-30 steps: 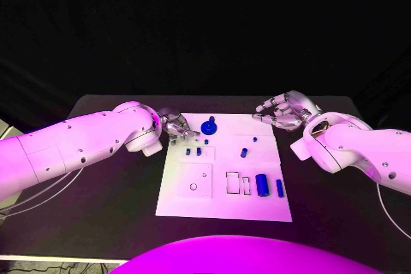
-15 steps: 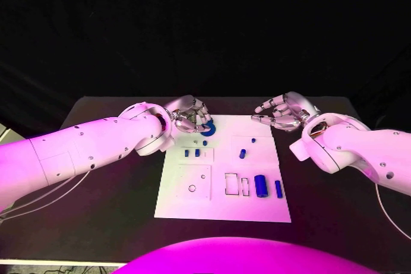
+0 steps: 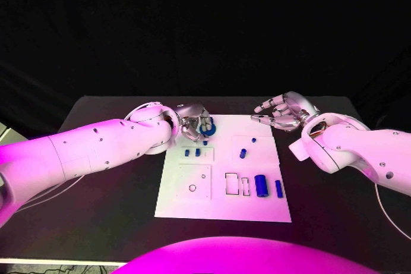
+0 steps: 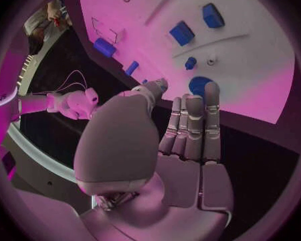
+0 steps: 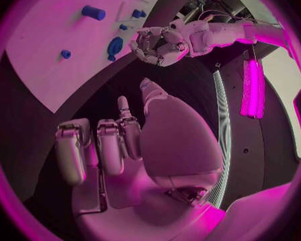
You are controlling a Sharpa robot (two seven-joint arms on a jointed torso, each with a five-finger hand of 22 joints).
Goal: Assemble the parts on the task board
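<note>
Your left hand [image 3: 195,122] sits over the far left corner of the task board [image 3: 223,202], fingers straight and close together, reaching toward the round blue part [image 3: 209,128] that stands near the board's far edge. In the left wrist view the fingertips [image 4: 211,91] lie right at that round part [image 4: 199,84], but you cannot tell whether they touch it; nothing is held in the hand.

Your right hand [image 3: 281,112] hangs above the black table [image 3: 111,208] just beyond the board's far right corner, fingers loosely curled and spread, holding nothing. The right wrist view shows the same hand [image 5: 123,144] clear of the board, with the left hand [image 5: 157,45] across from it.

On the board you see two small blue pieces [image 3: 193,151] side by side just in front of the left hand, a small blue peg [image 3: 243,153] near the middle, and a thick blue cylinder [image 3: 261,185] with a thinner blue rod [image 3: 278,188] beside it toward the near right. Outlined recesses [image 3: 233,183] lie just left of the cylinder
</note>
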